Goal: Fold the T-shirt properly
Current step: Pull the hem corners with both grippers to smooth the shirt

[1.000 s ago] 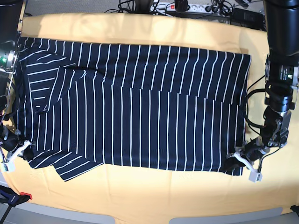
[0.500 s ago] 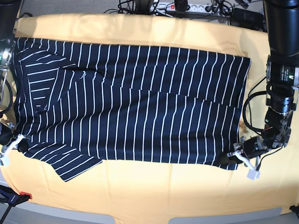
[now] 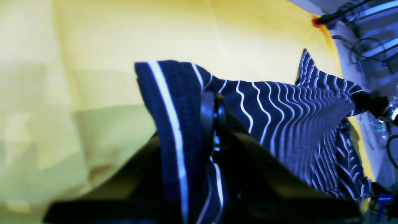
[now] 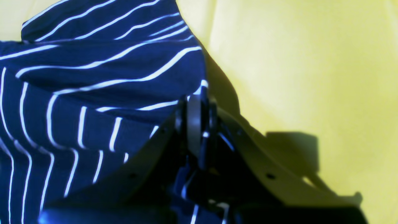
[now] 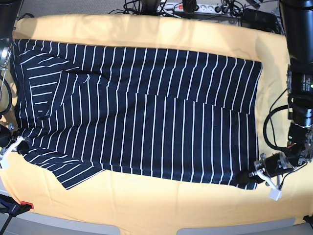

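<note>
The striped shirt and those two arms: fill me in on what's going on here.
A two-armed robot is folding a navy striped T-shirt spread flat on a yellow-orange cloth. Each gripper is shut on a near corner of the shirt: the left gripper pinches the hem corner on the base view's right side, the right gripper pinches the edge by the sleeve on the opposite side. The fabric lies mostly flat, with the far side already folded in lengthwise.

T-shirt (image 5: 142, 122) – soft matt knit fabric; table cover (image 5: 161, 205) – matt yellow-orange cloth, smooth.

A yellow-orange cloth (image 5: 161, 203) covers the table, cables (image 5: 210, 7) behind.
</note>
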Tool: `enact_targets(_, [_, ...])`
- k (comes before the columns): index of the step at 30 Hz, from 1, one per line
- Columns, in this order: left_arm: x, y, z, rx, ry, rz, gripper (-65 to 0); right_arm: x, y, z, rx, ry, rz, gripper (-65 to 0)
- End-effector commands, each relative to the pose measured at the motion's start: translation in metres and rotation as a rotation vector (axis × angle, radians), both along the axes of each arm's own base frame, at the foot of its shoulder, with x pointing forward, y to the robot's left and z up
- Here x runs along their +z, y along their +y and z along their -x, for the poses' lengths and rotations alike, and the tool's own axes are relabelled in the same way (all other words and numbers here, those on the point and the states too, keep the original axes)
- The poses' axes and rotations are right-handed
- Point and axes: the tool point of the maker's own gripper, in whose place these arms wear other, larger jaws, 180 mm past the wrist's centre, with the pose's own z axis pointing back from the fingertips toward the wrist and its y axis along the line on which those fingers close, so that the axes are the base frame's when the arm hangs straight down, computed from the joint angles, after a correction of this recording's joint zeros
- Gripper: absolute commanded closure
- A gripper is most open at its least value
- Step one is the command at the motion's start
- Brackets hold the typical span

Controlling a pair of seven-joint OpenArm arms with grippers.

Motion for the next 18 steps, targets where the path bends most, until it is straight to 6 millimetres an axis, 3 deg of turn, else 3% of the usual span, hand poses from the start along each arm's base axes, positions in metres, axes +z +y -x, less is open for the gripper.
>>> enact_targets(1, [0.035, 0.007, -0.015, 0.020, -0.092, 0.015, 0.0, 0.030, -0.015, -0.011, -0.023, -0.071, 0.020, 0.0])
enact_targets(13, [0.031, 0.008, -0.008, -0.005, -0.049, 0.006, 0.0, 0.027, -0.011, -0.008, -0.023, -0.039, -0.018, 0.0])
enact_targets(18, [0.045, 0.003, -0.001, -0.038, -0.024, 0.111, 0.0, 0.027, -0.009, -0.007, -0.023, -0.035, -0.034, 0.0])
